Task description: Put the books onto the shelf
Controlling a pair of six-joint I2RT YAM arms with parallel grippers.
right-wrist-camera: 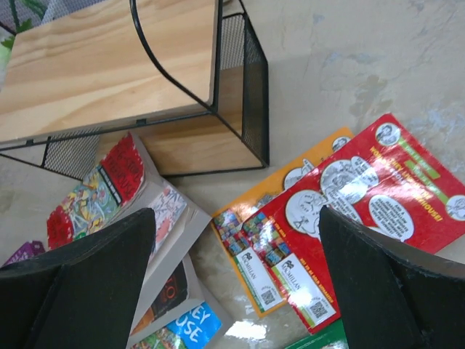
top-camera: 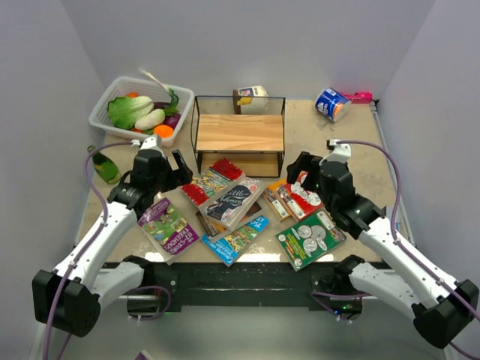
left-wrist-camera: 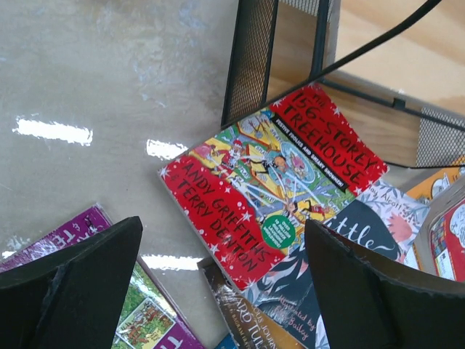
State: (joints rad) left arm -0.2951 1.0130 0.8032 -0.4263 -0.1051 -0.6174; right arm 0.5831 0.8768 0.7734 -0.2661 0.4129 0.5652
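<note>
The left gripper (left-wrist-camera: 221, 251) and right gripper (right-wrist-camera: 236, 243) both gape, empty. The books (top-camera: 234, 201) lie flat, overlapping, just before the shelf (top-camera: 240, 133). The red book (left-wrist-camera: 280, 182), its far end at the shelf's front, lies below the left gripper, long axis skew to its jaws; that arm is nearer

The left arm (top-camera: 88, 251) and right arm (top-camera: 397, 247) look alike: glossy white link shells set between black cylindrical joints. 1 thin purple-grey cable (top-camera: 88, 176) trails along the left arm, and another cable (top-camera: 390, 159) along the right. A small white camera block (top-camera: 150, 142) tops each wrist. The left gripper (left-wrist-camera: 224, 225) and right gripper (right-wrist-camera: 236, 212) each carry 2 matte black, wedge-shaped fingers (left-wrist-camera: 80, 287) with rough edges.
</note>
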